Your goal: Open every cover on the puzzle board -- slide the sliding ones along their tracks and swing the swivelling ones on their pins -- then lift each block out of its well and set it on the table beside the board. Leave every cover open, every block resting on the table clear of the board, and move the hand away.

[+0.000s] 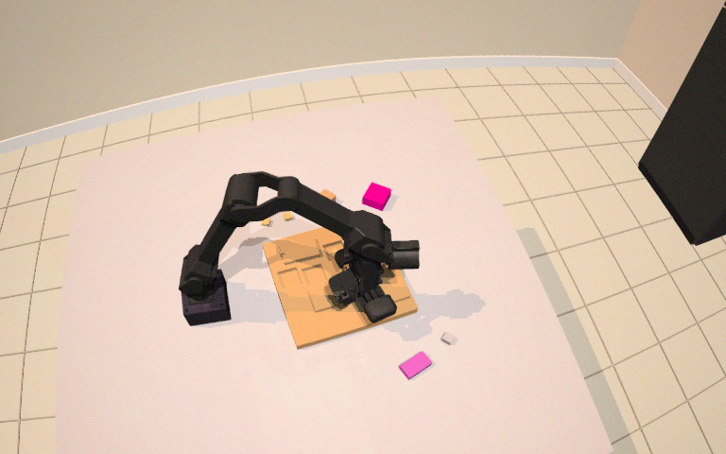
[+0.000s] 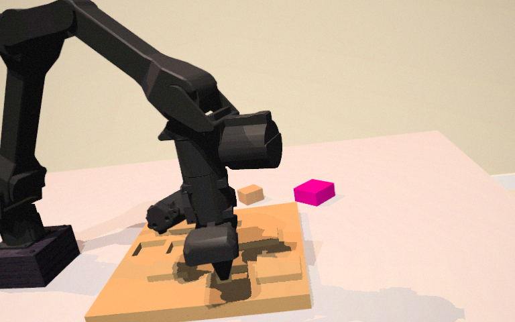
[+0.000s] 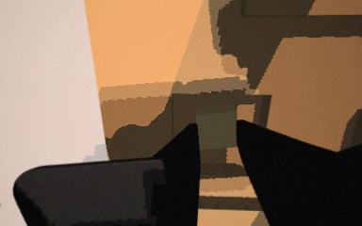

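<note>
The orange puzzle board (image 1: 305,333) (image 2: 113,304) (image 3: 137,42) lies under the hand. My gripper (image 3: 216,130) is shut on a dull grey-green block (image 3: 217,134), down at a well near the board's edge. In the exterior view one dark fingertip (image 2: 224,277) shows there, in shadow. A flat raised cover (image 2: 279,266) lies right of it. Open wells show at the board's left. On the table lie a magenta block (image 1: 376,195) (image 2: 314,192), a tan block (image 1: 328,196) (image 2: 250,194), two small yellow blocks, a pink slab (image 1: 415,365) and a small pale block (image 1: 448,338). The hand hides part of the board.
The arm's dark base (image 1: 206,307) (image 2: 22,271) stands left of the board. The arm arches over the board's back part. The magenta and tan blocks are behind the board; the pink slab and pale block are in front to the right. A tall black object (image 1: 696,149) stands far right.
</note>
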`<state>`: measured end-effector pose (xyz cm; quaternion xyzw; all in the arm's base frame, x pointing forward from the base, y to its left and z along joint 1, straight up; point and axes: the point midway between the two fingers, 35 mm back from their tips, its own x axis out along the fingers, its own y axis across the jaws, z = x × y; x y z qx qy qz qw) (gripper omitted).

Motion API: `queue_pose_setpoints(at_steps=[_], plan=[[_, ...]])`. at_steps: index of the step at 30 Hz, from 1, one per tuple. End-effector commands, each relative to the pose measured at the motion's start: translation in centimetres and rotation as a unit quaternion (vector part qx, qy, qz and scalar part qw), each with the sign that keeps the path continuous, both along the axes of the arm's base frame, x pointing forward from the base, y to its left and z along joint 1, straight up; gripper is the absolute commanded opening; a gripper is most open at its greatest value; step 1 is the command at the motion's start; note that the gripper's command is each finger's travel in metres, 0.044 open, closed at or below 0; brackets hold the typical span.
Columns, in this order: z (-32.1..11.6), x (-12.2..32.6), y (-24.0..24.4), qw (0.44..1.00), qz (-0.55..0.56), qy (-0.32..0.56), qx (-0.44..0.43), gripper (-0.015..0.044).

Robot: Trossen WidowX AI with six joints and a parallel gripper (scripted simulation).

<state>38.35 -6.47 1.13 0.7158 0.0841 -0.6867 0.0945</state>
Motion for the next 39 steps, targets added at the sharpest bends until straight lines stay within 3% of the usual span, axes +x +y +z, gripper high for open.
queue_pose_setpoints(at_steps=[1, 39], plan=[[0.7, 0.0, 0.0, 1.000, 0.001, -0.001, 0.001, 0.0080], [7.4, -0.3, 0.0, 1.000, 0.001, 0.001, 0.002, 0.0080]])
